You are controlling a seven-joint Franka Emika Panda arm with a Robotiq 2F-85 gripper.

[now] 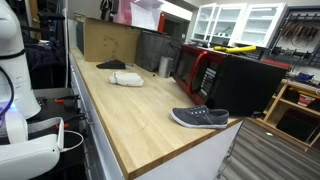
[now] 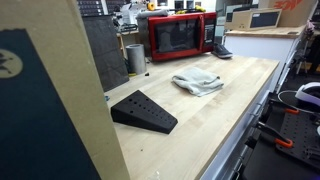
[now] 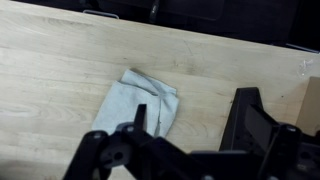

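- Wide-open and empty, the gripper [image 3: 193, 103] fills the wrist view's foreground, hanging above a crumpled grey cloth [image 3: 135, 92].
- Resting on the wooden counter [image 3: 60, 60], the cloth lies between a black wedge block [image 2: 143, 110] and a red microwave [image 2: 180, 35], apart from both.
- Seen from the wrist, the cloth sits nearer one finger than midway.
- Best handling, by the look of it: centre over the bunched fold, come straight down to the wood, then pinch a ridge, not a thin edge.

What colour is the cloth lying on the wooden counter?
The cloth is pale grey, plain with no pattern; the wrist view shows it best.
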